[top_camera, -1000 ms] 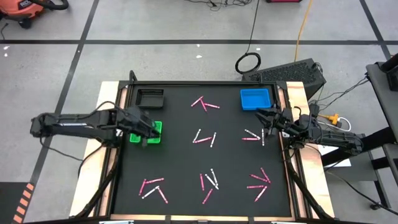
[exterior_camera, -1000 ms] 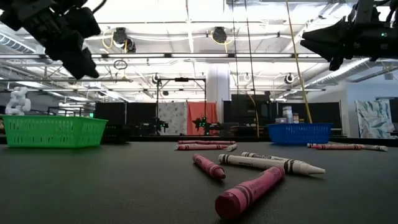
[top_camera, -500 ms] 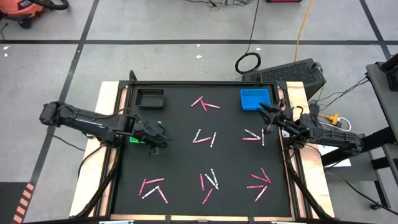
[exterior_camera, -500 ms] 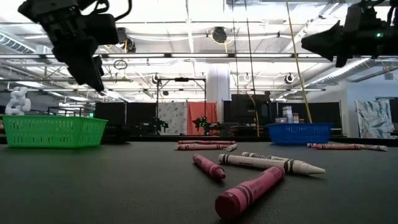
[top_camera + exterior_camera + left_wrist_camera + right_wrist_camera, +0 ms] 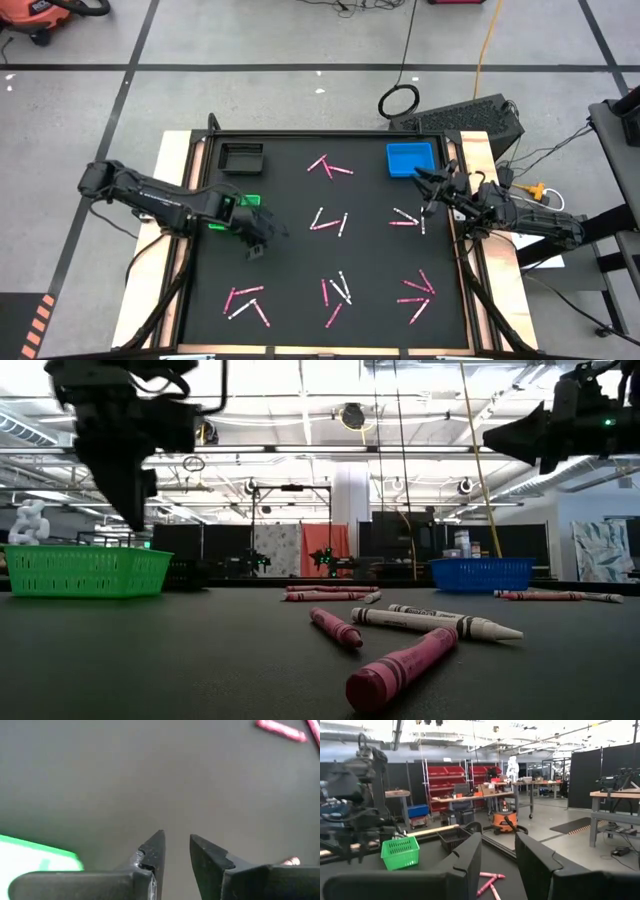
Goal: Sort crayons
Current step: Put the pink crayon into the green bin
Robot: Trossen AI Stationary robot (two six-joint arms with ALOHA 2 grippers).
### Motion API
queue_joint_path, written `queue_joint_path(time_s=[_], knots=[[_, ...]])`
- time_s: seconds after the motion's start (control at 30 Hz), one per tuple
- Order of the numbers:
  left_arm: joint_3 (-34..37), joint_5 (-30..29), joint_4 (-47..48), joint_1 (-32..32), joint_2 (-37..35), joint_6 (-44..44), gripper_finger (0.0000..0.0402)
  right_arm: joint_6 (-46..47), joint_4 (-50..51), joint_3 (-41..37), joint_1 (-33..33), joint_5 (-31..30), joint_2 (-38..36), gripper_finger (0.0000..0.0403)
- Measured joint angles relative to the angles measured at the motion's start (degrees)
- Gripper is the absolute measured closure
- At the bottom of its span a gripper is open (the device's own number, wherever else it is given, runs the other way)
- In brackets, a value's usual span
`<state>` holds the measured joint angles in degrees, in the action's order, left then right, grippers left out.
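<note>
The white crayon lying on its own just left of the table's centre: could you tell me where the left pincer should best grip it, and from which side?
Grip the white crayon at mid-length, coming straight down from above. It lies flat on the mat, tilted, its lower end near a pink crayon, so set the fingers across its thin shaft. The left pincer, open and empty, hovers nearby to its left.

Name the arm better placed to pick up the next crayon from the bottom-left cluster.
Left. The left gripper hangs open and empty beside the green tray, nearest that crayon cluster; the right gripper waits by the blue tray.
</note>
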<state>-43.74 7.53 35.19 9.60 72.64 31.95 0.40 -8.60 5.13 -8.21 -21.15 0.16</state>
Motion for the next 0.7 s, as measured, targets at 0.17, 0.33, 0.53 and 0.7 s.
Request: queue_joint_path(time_s=[0.17,0.33,0.53,0.7], knots=[[-0.7,-0.8,0.0,7.4,1.4,7.9,0.0307,0.0,0.6,0.0,0.0,0.0,0.0,0.0298],[-0.7,-3.6,-0.2,14.7,4.3,15.0,0.0307,0.0,0.6,0.0,0.0,0.0,0.0,0.0298],[-0.6,-4.1,-3.4,21.6,8.8,20.5,0.0307,0.0,0.8,0.0,0.0,0.0,0.0,0.0298],[-0.6,-4.4,-4.9,24.8,11.6,24.9,0.0307,0.4,2.0,0.0,0.0,0.0,0.0,0.0298]])
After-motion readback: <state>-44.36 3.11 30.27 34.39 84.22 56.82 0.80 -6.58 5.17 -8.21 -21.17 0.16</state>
